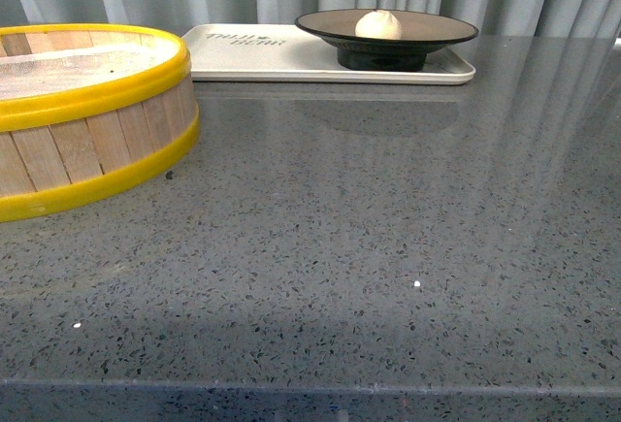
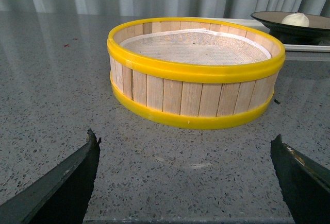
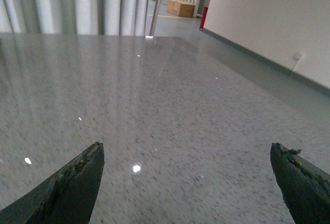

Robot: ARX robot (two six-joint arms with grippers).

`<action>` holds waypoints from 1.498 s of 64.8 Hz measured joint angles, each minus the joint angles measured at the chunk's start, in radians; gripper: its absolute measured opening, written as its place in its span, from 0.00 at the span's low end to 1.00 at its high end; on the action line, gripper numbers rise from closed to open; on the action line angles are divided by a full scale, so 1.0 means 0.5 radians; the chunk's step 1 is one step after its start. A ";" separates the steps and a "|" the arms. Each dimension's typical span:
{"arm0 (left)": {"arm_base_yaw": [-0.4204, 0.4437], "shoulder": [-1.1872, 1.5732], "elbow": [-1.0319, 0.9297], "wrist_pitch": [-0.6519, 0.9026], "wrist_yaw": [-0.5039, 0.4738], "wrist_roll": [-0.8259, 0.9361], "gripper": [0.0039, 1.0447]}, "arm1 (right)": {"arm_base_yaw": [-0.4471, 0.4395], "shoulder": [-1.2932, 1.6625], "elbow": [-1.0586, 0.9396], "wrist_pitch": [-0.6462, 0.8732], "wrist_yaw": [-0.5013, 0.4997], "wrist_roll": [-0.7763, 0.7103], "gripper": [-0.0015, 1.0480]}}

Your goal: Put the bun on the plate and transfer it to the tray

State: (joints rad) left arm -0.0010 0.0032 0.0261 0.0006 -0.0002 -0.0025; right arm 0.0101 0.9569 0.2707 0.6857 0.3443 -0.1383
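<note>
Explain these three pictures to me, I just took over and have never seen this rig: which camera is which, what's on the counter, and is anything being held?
This is a two-armed robot. The front view looks from its body across a grey speckled counter. There a small white steamed bun sits on a tan black-rimmed plate, which stands on a flat cream rectangular tray. A yellow-rimmed wooden steamer basket stands nearer, left. The other two pictures come from wrist cameras. The left end effector faces the basket; the right end effector faces bare counter. Both are open, holding nothing.
</note>
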 joint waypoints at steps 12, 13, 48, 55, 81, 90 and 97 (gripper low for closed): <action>0.000 0.000 0.000 0.000 0.000 0.000 0.94 | -0.011 -0.272 -0.282 -0.009 -0.690 0.197 0.58; 0.000 0.000 0.000 0.000 0.001 0.000 0.94 | -0.011 -0.284 -0.294 -0.008 -0.692 0.205 0.56; 0.000 0.000 0.000 0.000 0.000 0.000 0.94 | -0.017 -0.851 -0.531 -0.323 -0.686 0.257 0.02; 0.000 0.000 0.000 0.000 0.000 0.000 0.94 | -0.017 -1.011 -0.531 -0.476 -0.686 0.257 0.02; 0.000 0.000 0.000 0.000 0.000 0.000 0.94 | -0.017 -1.357 -0.531 -0.809 -0.687 0.256 0.02; 0.000 0.000 0.000 0.000 0.000 0.000 0.94 | -0.017 -1.445 -0.531 -0.896 -0.687 0.257 0.02; 0.000 0.000 0.000 0.000 0.000 0.000 0.94 | -0.017 -1.500 -0.531 -0.951 -0.687 0.257 0.02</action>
State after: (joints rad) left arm -0.0010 0.0032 0.0261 0.0006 -0.0002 -0.0025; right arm 0.0017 0.2070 0.0051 0.2104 0.0010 -0.0097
